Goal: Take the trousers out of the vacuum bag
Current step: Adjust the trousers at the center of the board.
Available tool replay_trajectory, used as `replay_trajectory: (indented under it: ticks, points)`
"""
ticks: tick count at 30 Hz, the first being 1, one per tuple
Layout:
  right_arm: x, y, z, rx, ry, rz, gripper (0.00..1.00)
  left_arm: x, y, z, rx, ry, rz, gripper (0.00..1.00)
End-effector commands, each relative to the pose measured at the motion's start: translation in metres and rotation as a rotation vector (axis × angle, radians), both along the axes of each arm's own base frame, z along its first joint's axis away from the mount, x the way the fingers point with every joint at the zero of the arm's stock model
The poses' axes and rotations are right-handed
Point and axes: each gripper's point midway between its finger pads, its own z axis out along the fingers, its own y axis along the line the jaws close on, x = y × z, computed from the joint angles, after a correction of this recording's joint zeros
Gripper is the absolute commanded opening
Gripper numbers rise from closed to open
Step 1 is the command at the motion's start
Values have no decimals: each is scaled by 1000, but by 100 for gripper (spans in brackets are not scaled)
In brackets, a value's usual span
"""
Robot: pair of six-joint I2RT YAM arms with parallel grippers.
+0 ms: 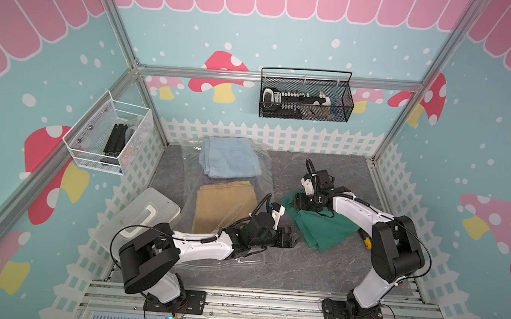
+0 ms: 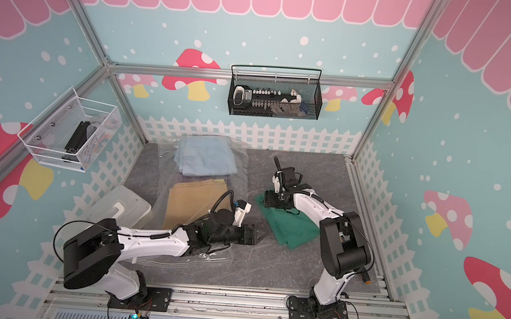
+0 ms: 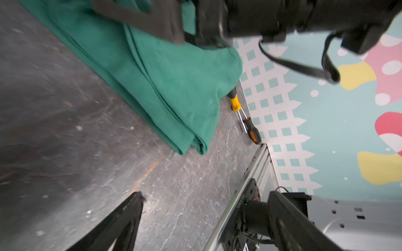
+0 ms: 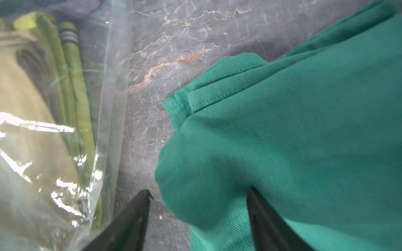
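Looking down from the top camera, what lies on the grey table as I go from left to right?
First the translucent lidded box → tan trousers inside the vacuum bag → dark green trousers → yellow-handled screwdriver.

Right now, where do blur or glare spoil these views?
Right wrist view: glare streaks on the vacuum bag, tan trousers inside it soft. Left wrist view: right arm blurred at close range, green trousers crisp. Both top views: even light, no harsh glare.
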Motion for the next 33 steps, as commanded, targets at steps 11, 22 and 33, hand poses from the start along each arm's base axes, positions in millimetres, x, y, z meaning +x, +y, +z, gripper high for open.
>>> replay_trajectory:
  ticks: [11, 22, 33]
  points:
    - [-62, -68, 27, -126, -65, -200, 73, 63, 14, 5, 286, -103, 48, 82]
    - [-135, -84, 3, -43, -14, -256, 71, 117, -26, -22, 292, -58, 30, 77]
    - [-166, -94, -29, -49, 67, -305, 72, 145, -39, -43, 162, 29, 87, 65]
